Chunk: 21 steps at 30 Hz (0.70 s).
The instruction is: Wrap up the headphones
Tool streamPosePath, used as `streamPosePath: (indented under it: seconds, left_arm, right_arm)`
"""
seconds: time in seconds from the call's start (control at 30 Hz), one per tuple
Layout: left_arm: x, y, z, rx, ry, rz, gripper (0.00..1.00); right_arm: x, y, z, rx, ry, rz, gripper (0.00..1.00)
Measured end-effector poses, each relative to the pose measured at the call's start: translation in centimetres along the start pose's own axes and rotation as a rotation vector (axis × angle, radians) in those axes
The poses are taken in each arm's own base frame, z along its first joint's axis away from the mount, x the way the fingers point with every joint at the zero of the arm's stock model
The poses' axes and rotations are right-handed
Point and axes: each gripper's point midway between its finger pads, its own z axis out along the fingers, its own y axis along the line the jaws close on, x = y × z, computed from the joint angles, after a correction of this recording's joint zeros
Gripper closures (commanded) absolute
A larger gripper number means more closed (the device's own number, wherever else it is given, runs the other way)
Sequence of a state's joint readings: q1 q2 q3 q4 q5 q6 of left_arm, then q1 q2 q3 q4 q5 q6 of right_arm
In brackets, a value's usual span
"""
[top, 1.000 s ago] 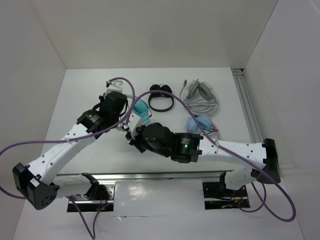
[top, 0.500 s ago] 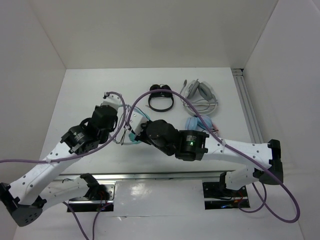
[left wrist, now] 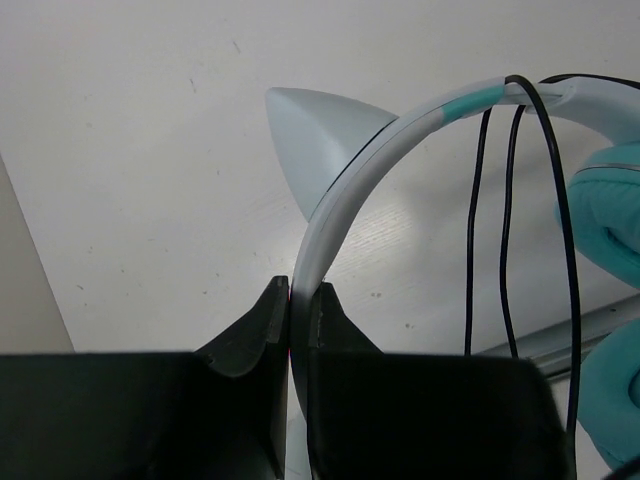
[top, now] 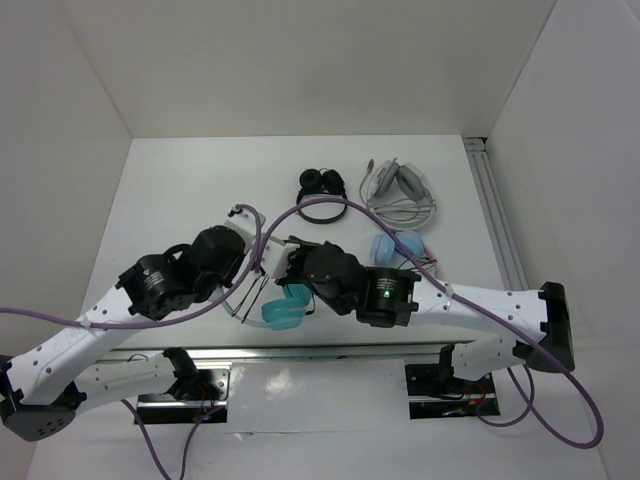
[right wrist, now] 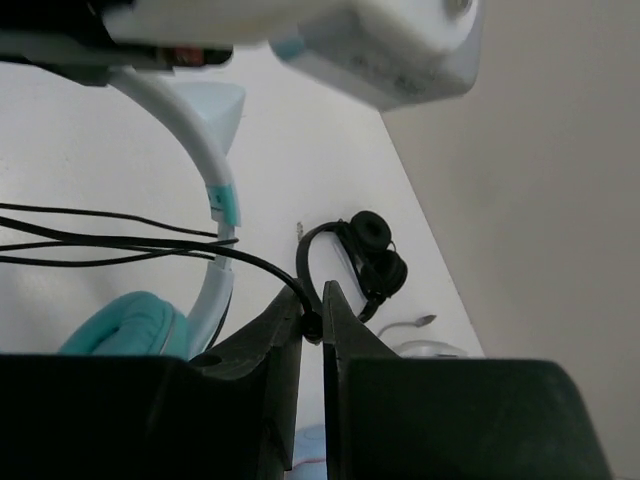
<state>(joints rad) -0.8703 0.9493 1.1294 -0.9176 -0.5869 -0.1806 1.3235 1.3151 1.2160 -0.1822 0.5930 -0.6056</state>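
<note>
The headphones [top: 283, 312] hang between both arms near the front of the table, teal cups lowest. In the left wrist view my left gripper [left wrist: 298, 296] is shut on the white-and-pale-blue headband [left wrist: 345, 195], just below one pointed ear [left wrist: 315, 130]. The thin black cable [left wrist: 476, 220] runs in a few strands across the headband. In the right wrist view my right gripper [right wrist: 312, 322] is shut on that cable [right wrist: 262, 266], which leads left to the headband [right wrist: 215, 200] above a teal cup [right wrist: 130, 325]. In the top view the arms hide both sets of fingers.
A small all-black pair [top: 320, 195] lies at the back middle and also shows in the right wrist view as the black pair [right wrist: 370, 262]. A white-grey pair [top: 400, 190] lies back right. A light-blue-cupped, pink-banded pair [top: 396, 247] sits beside the right arm. A metal rail [top: 495, 215] lines the right wall.
The left gripper has drawn back toward the near edge and the right one has moved slightly away from it, carrying the headphones; the teal cups went from mid-table to near the front. Both grips held.
</note>
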Motion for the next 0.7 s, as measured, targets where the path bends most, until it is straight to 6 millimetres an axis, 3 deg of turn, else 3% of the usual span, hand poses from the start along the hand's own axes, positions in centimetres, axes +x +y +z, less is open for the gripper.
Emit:
streamPosePath:
  seconds: [0.3,0.4,0.53,0.7]
  left_arm:
    - [-2.5,-0.2,-3.5,0.123,-0.102,-0.065,1.00]
    - [-2.9,-1.1,-4.1,0.178,-0.118,-0.059,1.00]
    - [-2.9,-2.1,-4.4,0.230,-0.119,-0.042,1.00]
    - [-3.9,-1.9,-5.2,0.243,-0.149,-0.057,1.00]
  right_arm:
    - [3.1,-1.5,1.1,-0.033,0.010,-0.022,1.00]
    - [2.5,-1.6,0.9,-0.056,-0.026,-0.012,1.00]
    - [1.6,-2.0,0.2,-0.077,-0.077,0.002,0.91]
    - [1.5,-2.7,0.0,-0.086,-0.107,0.019,0.91]
